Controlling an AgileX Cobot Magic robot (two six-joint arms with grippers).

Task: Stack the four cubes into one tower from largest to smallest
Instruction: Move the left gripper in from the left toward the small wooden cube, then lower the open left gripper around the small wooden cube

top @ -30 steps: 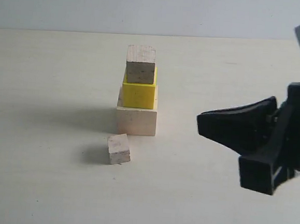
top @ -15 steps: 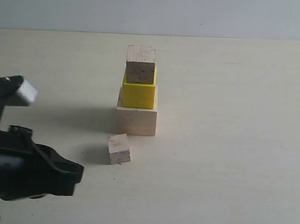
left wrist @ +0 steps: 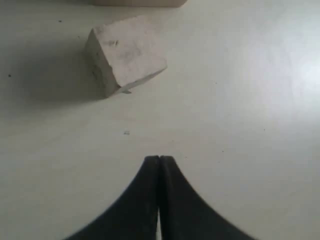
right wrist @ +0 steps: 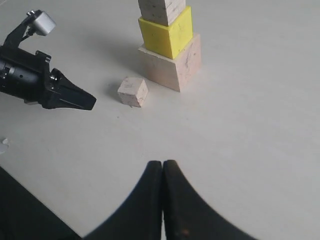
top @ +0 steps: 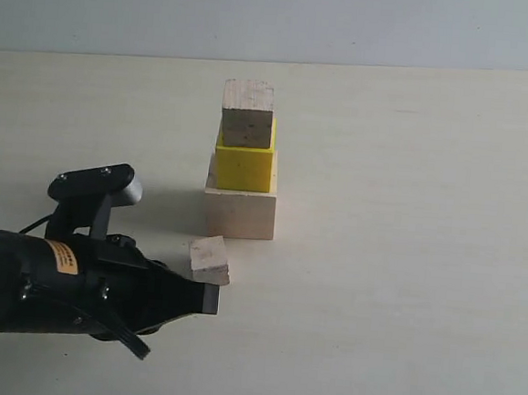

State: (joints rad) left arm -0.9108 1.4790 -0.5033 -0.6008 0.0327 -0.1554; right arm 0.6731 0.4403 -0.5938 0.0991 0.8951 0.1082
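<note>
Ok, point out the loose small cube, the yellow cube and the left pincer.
loose small cube (top: 208, 251), exterior view, its top face.
yellow cube (top: 244, 168), exterior view, its front face.
left pincer (left wrist: 159, 161), left wrist view, where the shut tips meet.

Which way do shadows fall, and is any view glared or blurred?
Exterior view: soft shadows stretch left of the tower and the loose small cube. Left wrist view: glare bleaches part of the table, and the shut left hand is a featureless black shape. Right wrist view: even light, nothing noticeably blurred.
</note>
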